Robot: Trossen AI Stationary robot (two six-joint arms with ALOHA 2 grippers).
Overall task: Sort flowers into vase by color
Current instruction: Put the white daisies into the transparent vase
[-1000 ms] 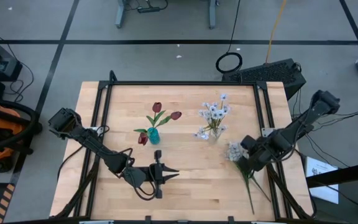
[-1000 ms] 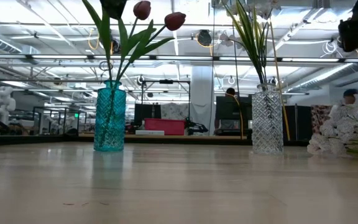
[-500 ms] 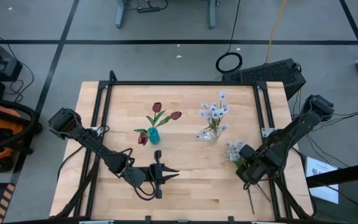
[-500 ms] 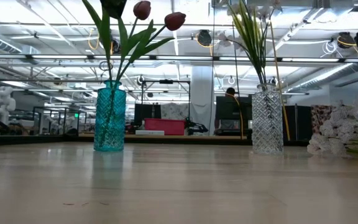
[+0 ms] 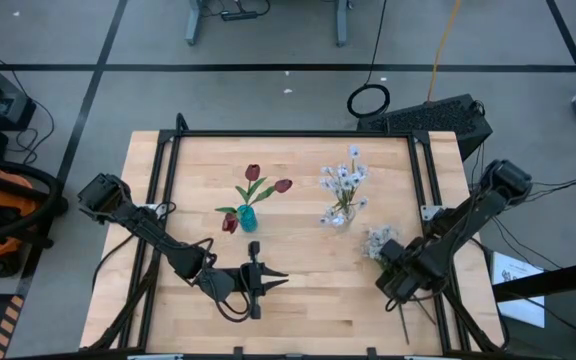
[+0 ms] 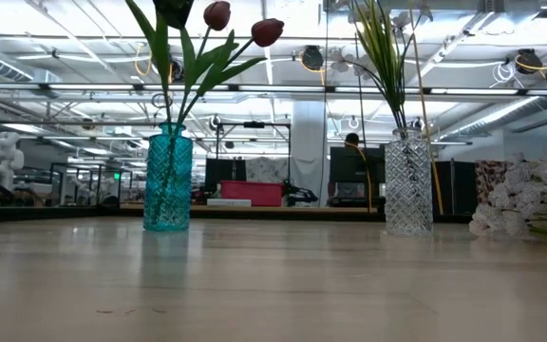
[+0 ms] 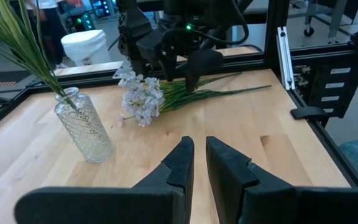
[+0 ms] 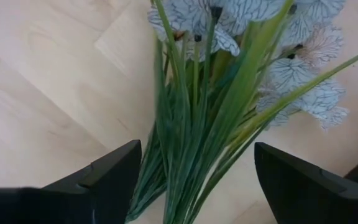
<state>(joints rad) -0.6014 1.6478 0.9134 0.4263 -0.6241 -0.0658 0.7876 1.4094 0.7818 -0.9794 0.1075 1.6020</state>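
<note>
Right end effector agape over white flower bunch

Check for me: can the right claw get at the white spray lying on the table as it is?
Probably yes. The right claw is open right above the white spray's green stems, one finger on each side, and nothing lies between them. The clear vase stands off to the side.

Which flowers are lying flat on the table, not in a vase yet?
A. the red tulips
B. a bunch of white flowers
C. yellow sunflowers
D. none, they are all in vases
B: a bunch of white flowers lies flat on the table with the right gripper open above its green stems, while the red tulips stand in the teal vase.
</note>
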